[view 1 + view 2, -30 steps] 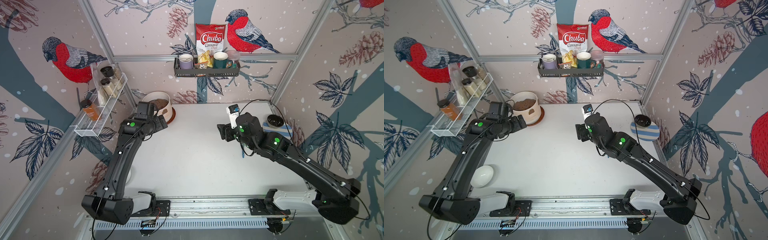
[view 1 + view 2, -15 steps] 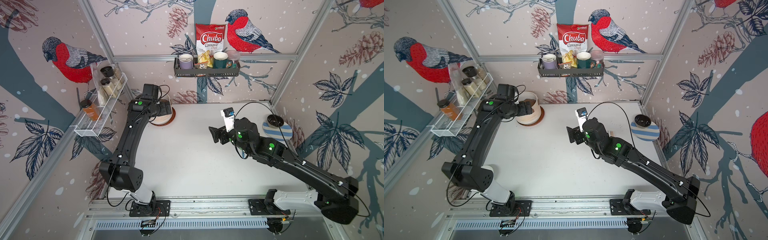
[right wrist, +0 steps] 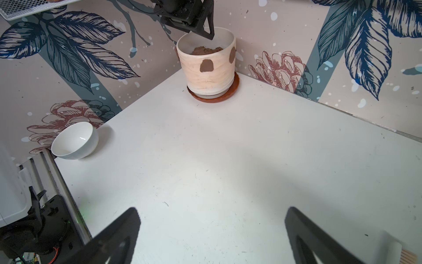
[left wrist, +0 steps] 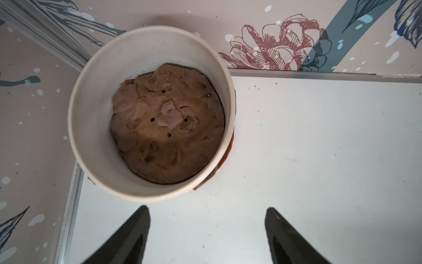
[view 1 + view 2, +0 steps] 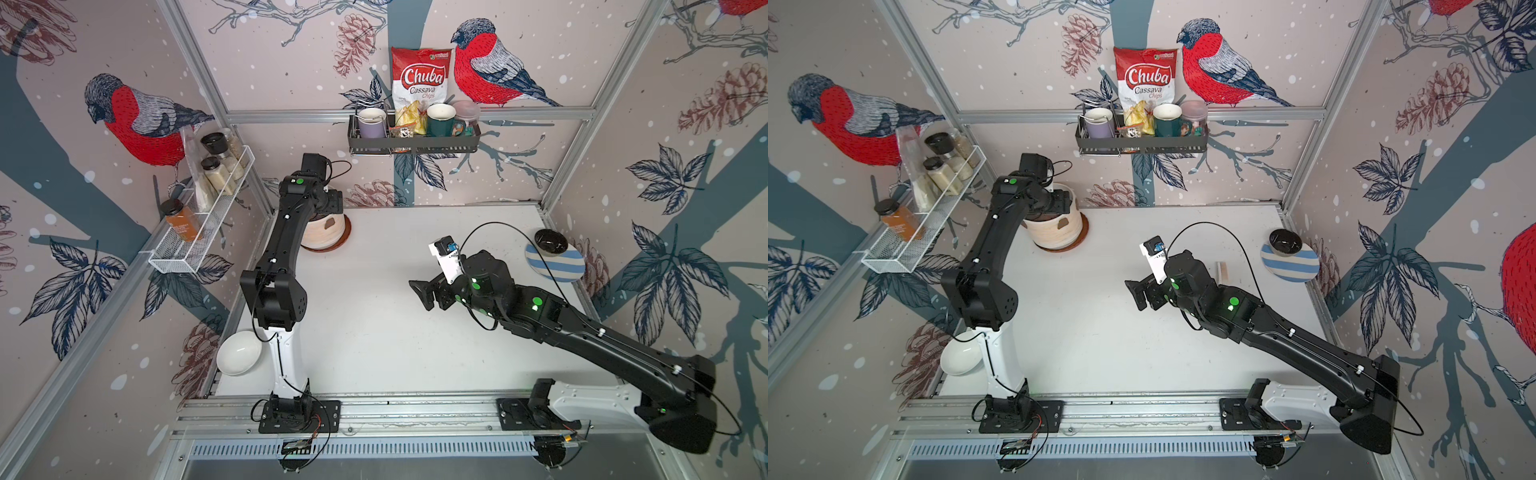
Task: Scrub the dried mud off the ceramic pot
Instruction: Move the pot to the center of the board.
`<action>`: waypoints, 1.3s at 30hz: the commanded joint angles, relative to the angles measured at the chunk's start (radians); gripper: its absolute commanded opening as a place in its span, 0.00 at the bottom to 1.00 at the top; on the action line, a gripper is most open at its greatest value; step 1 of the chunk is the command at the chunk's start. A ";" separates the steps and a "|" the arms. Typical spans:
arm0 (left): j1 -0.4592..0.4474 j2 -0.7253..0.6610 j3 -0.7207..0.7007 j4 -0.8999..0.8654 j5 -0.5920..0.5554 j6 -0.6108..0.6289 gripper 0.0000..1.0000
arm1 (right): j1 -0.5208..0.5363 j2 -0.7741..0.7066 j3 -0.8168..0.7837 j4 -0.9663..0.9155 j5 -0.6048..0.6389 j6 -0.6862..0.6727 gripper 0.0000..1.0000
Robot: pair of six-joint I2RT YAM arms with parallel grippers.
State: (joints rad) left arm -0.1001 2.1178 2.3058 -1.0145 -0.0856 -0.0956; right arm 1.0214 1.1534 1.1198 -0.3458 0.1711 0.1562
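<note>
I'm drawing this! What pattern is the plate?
The plate has blue and white stripes, clearest in a top view.

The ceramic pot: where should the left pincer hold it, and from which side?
Probably the rim of the ceramic pot, from above, one jaw inside and one outside: the body looks too wide for the open left pincer, and the soil lies well below the rim. Take the rim away from the dried mud on the side.

In both top views the left arm [image 5: 286, 232] hides the mouth and left wall of the ceramic pot [image 5: 328, 237] — and the fingertips of the left gripper [image 4: 206, 209]. The white bowl [image 5: 959, 357] lies partly behind that arm.
</note>
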 commanded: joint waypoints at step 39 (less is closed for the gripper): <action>-0.111 0.271 0.185 -0.036 0.152 0.127 0.09 | -0.090 0.047 0.072 -0.107 -0.010 0.060 1.00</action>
State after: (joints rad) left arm -0.1749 2.3936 2.5038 -0.9855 -0.0166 0.0063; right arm 0.9417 1.1984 1.1831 -0.4374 0.1749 0.1810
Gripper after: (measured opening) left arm 0.107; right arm 0.999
